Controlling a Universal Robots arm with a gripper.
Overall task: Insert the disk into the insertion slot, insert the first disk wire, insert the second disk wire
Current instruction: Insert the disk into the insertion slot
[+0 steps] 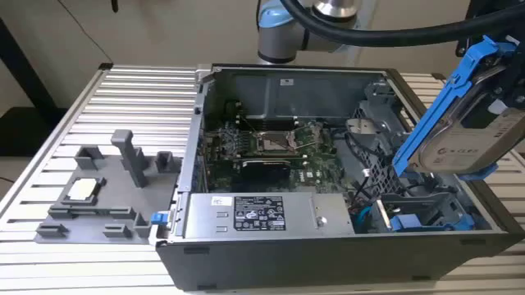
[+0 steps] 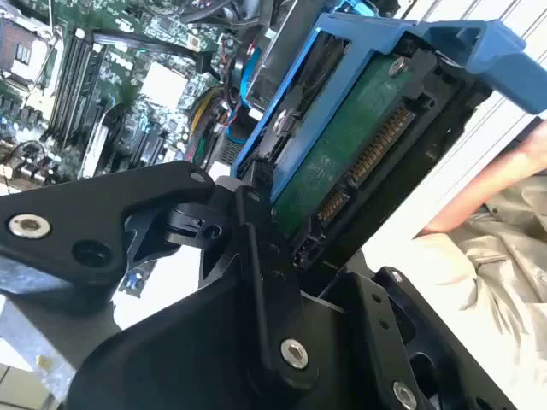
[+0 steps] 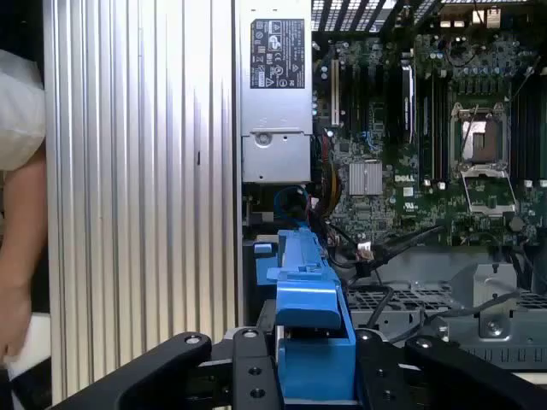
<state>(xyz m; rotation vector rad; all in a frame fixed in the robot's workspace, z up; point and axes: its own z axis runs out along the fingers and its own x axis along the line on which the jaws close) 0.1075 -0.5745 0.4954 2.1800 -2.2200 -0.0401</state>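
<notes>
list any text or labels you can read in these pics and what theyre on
None can be read here.
Label on the power supply box: print too small.
White label on the disk: blurred.
Printing on the motherboard: too small.

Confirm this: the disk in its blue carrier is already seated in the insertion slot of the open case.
Not seated. In the exterior view the disk in its blue carrier hangs tilted above the insertion slot of the open case; in the first wrist view the gripper is shut on it.
</notes>
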